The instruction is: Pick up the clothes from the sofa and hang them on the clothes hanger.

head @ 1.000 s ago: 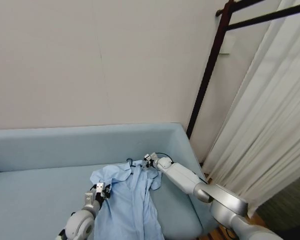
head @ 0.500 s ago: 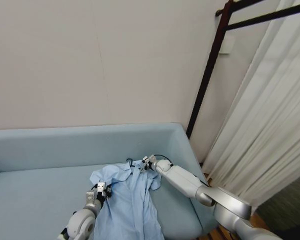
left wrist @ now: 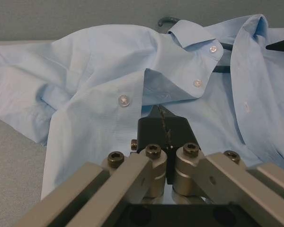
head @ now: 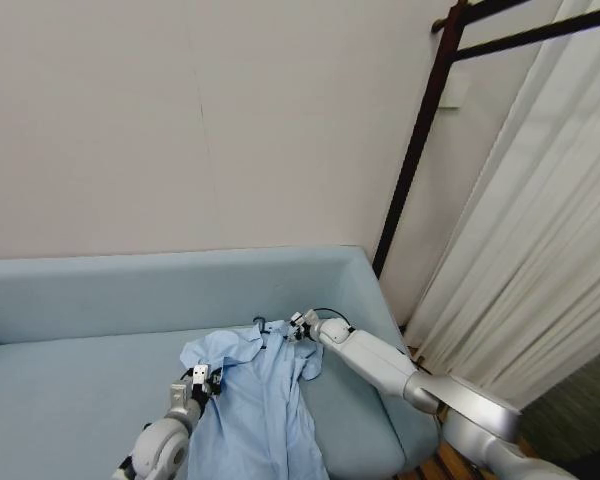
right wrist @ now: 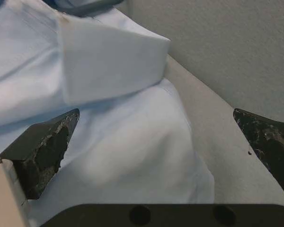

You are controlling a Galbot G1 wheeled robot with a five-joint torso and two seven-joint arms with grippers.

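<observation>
Shirt [head: 260, 400] lies spread on the sofa [head: 80, 390] seat, collar toward the backrest. It's light blue w/ small buttons and the front is partly open. A hanger [head: 259, 322] sits in the collar & its hook pokes out at the top, close to the backrest.

My L gripper [head: 202, 378] is low over the seat at the shirt's edge on my left, near the shoulder. From the L wrist cam, the L gripper [left wrist: 162, 135] is closed, black pads pressed together. Its tip is right at the buttoned front strip of the shirt [left wrist: 99, 71]. Can't tell if any cloth is pinched btw the pads. The hanger [left wrist: 166, 21] hook shows beyond the collar.

My R gripper [head: 298, 325] is up at the collar, just beside the hook, arm reaching in from the sofa's right end. From the R wrist cam, the R gripper [right wrist: 154, 146] is spread wide & holds nothing. One fingertip [right wrist: 42, 151] is over the shirt [right wrist: 109, 61], the other over bare sofa [right wrist: 217, 137]. The collar flap lies ahead, btw the two.

The rack [head: 412, 160], a dark pole, stands past the sofa's right end by the curtain [head: 520, 250], well apart from the shirt.
</observation>
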